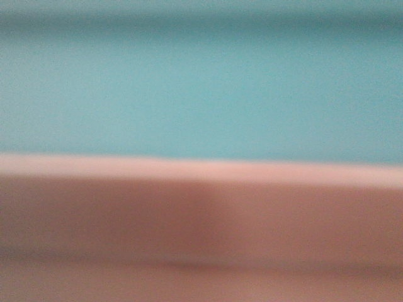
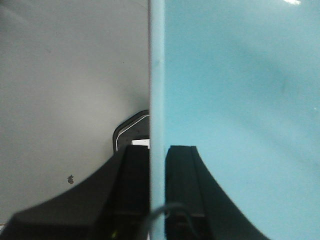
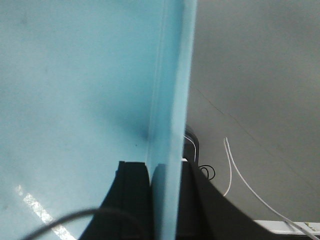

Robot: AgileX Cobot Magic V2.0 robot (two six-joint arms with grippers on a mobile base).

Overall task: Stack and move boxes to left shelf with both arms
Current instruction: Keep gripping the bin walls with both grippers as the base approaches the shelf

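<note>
1. Blue box [image 2: 240, 100]: its thin side wall stands upright between the fingers of the left gripper [image 2: 158, 150], which are clamped on it, one inside, one outside.
2. The right gripper [image 3: 161, 167] pinches the opposite wall the same way, so both arms carry the box by its rims.
3. In the front view the blue box fills the upper frame and the pink box [image 1: 201, 220] the lower, both blurred and very close. They look stacked, though I cannot tell whether the pink one is gripped too.
4. Risk: if only the blue wall is held, the pink box could lag or drop off. Uneven arm travel could also twist the thin walls out of the pinch.
5. Outside the left wall lies bare grey floor [image 2: 60, 75] and a dark rounded object [image 2: 127, 131] at lower centre.
6. Outside the right wall, a white cable [image 3: 235, 170] trails across the floor at lower right and could snag.
7. The left shelf is in no view, so clearance there cannot be judged.
</note>
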